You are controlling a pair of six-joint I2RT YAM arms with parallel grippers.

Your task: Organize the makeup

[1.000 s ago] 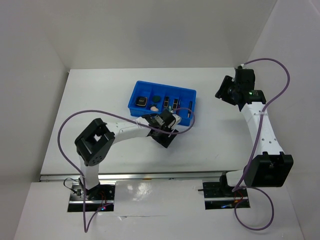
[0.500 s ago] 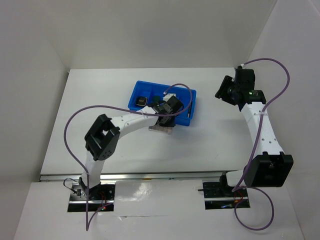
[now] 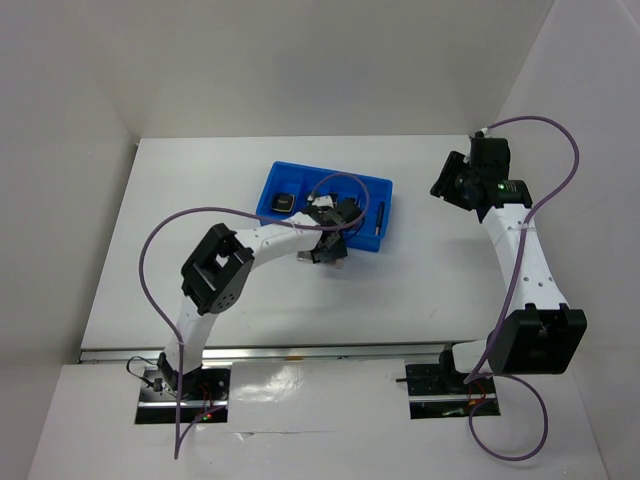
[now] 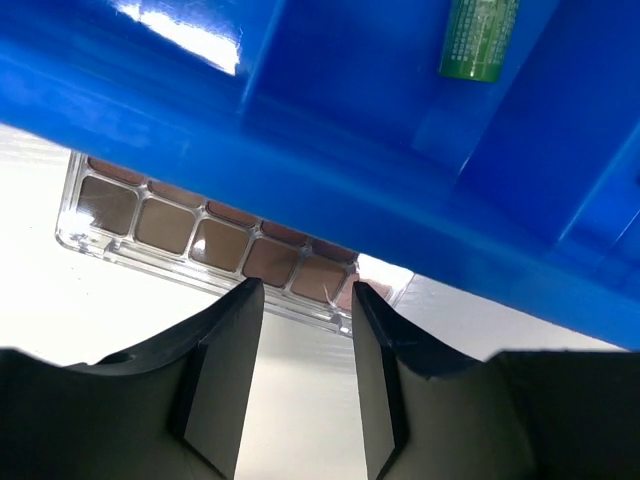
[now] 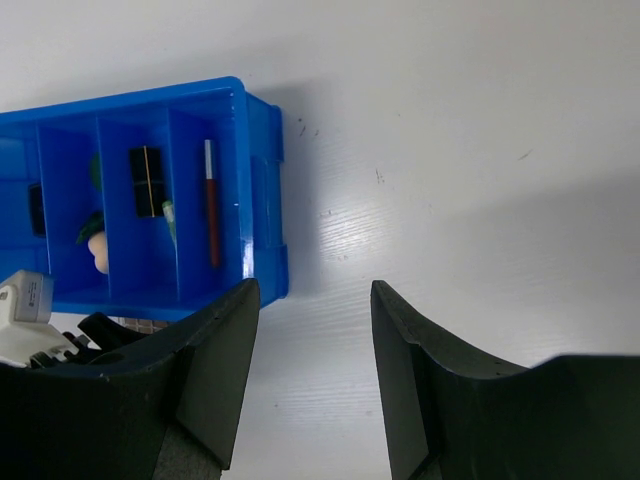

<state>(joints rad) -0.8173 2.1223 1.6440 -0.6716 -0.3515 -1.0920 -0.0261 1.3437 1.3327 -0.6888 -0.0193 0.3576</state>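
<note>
The pinkish flat palette (image 4: 190, 232), clear-cased with brown pans, lies flat on the white table against the outside of the blue tray's near wall (image 4: 330, 165). My left gripper (image 4: 305, 298) is open and empty, its fingertips right at the palette's near edge. In the top view this gripper (image 3: 330, 248) sits at the tray's front side and hides most of the palette (image 3: 305, 258). The tray (image 3: 330, 173) holds the black square compact (image 3: 285, 201), the thin pencil (image 5: 211, 205), a black-gold case (image 5: 147, 180) and the peach sponge (image 5: 98, 250). My right gripper (image 5: 312, 295) is open, high over bare table.
A green tube (image 4: 480, 40) lies in a tray compartment. The tray (image 5: 262, 200) stands at the table's back centre. White walls enclose the table on the left, back and right. The left arm's purple cable loops over the tray.
My left gripper has moved forward to the tray's near wall. The palette lies on the table by that wall. The right arm has not moved.
</note>
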